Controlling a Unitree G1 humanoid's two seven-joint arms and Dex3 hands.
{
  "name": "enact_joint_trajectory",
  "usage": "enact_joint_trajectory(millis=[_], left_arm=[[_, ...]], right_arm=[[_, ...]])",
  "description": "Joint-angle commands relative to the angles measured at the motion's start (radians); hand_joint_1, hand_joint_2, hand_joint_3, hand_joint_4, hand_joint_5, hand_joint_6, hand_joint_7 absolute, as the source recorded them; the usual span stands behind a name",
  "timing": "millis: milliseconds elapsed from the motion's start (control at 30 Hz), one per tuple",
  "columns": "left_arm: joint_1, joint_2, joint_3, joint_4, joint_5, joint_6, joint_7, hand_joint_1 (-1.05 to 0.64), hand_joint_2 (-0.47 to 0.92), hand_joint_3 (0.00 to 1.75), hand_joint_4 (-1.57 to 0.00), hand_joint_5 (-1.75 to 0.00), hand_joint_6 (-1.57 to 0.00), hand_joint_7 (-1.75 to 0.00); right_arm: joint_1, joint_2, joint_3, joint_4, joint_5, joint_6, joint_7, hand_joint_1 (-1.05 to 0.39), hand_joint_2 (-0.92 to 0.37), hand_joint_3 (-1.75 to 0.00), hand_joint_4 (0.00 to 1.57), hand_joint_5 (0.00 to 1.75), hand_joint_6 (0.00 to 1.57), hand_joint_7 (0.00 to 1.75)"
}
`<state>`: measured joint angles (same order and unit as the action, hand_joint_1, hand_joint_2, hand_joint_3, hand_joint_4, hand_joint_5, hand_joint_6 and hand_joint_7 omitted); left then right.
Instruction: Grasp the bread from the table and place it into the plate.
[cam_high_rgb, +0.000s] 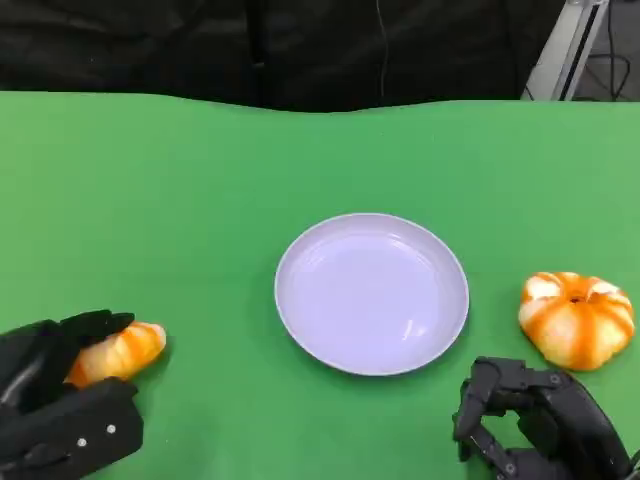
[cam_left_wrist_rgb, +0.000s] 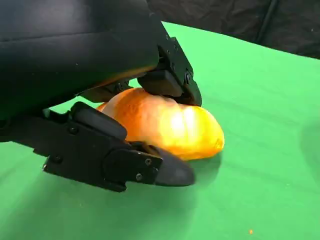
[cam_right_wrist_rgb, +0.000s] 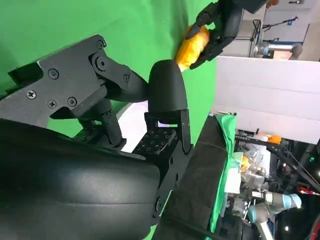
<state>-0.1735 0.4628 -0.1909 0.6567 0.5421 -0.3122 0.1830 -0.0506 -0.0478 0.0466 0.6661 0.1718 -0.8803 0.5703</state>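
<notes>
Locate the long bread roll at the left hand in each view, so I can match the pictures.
Head view: long bread roll at lower left, at the left hand.
Left wrist view: centre, between the fingers.
Right wrist view: top centre, between the fingers.
Shared landmark: green tablecloth.

The left robot hand (cam_left_wrist_rgb: 125, 125), a black many-fingered one with a rounded shell, reaches around an elongated golden-orange bread roll with a glossy crust (cam_left_wrist_rgb: 175, 125). One black finger (cam_left_wrist_rgb: 172, 80) curls over the roll from above and reaches along its far side, while another, thicker finger (cam_left_wrist_rgb: 135, 165) with small screws in its side runs along the near flank, low against the cloth. The roll's rounded end sticks out past the fingers and rests on the bench covered in bright green cloth (cam_left_wrist_rgb: 260, 100), throwing a soft shadow beneath. A dark backdrop lies beyond the bench's far edge.
</notes>
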Motion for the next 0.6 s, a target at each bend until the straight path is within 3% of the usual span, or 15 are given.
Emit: enact_joint_trajectory(millis=[33,200,400,533,567,600], left_arm=[[0.022,0.022,-0.013,0.048,-0.017,0.016,-0.051,-0.29,0.81,0.00,-0.63,0.00,-0.69,0.00],[0.024,0.024,-0.015,0.041,-0.037,0.024,-0.075,-0.33,0.78,0.00,-0.61,0.00,-0.69,0.00],[0.032,0.021,-0.011,0.017,-0.052,0.060,-0.091,-0.23,0.79,0.00,-0.65,-0.01,-0.72,-0.01],[0.033,0.011,-0.017,-0.002,-0.018,0.114,-0.031,-0.18,0.81,0.01,-0.81,-0.09,-0.84,-0.04],[0.034,0.005,-0.018,-0.007,-0.008,0.130,-0.009,-0.15,0.82,0.01,-0.79,-0.32,-0.92,-0.05],[0.034,0.000,-0.019,-0.010,0.001,0.143,0.009,-0.14,0.83,0.00,-0.63,-0.74,-0.97,-0.07]], right_arm=[[0.007,-0.017,-0.006,-0.011,-0.004,0.011,-0.009,-0.12,-0.61,-0.97,0.82,1.58,0.81,1.35],[0.008,-0.018,-0.006,-0.017,-0.006,0.010,-0.013,-0.12,-0.61,-0.97,0.81,1.59,0.81,1.35],[0.010,-0.018,-0.005,-0.021,-0.001,0.017,-0.009,-0.12,-0.61,-0.97,0.80,1.61,0.81,1.35],[0.008,-0.018,-0.006,-0.018,0.004,0.017,-0.004,-0.11,-0.61,-0.97,0.81,1.60,0.81,1.34],[0.007,-0.018,-0.006,-0.017,0.004,0.017,-0.003,-0.11,-0.61,-0.97,0.81,1.60,0.81,1.34],[0.007,-0.018,-0.006,-0.018,0.004,0.018,-0.003,-0.11,-0.61,-0.97,0.81,1.61,0.81,1.34]])
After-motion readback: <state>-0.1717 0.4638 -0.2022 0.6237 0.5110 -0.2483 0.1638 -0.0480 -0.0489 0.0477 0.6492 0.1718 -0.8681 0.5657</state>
